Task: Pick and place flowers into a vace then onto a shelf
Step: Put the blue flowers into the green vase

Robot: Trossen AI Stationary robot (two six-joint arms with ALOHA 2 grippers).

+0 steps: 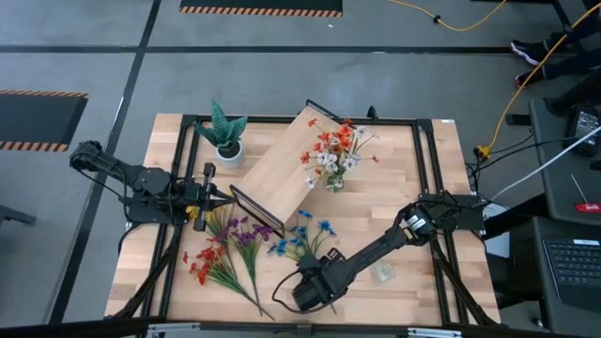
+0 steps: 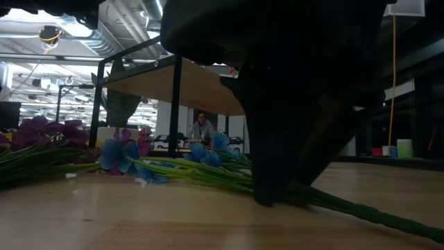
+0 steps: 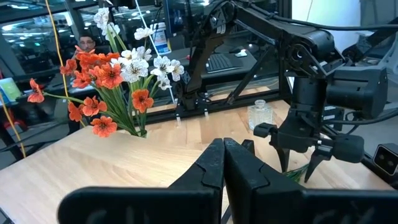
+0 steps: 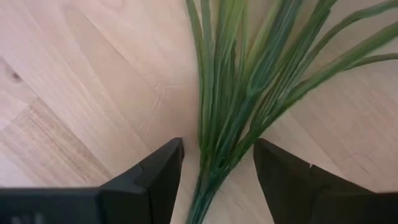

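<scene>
At the table's left edge the left gripper (image 1: 208, 178) waits with fingers pressed together, near a spiky green plant in a white pot (image 1: 228, 150) that holds no flowers. Just inward, purple and red sprigs (image 1: 221, 252) lie loose on the tabletop, still to be collected. The shelf (image 1: 282, 167) stands diagonally across the middle, both ends raised, and nothing can be seen resting on it. Beside the loose sprigs, the right gripper (image 4: 217, 174) is down at the table with fingers spread either side of the blue sprig's green stems (image 4: 239, 93), not yet pinching them. Right of the shelf, the green vase (image 1: 335, 180) stands on the table holding orange and white blossoms (image 1: 333, 148). By this reckoning the filling is partly done, and moving the vase onto the shelf remains.
</scene>
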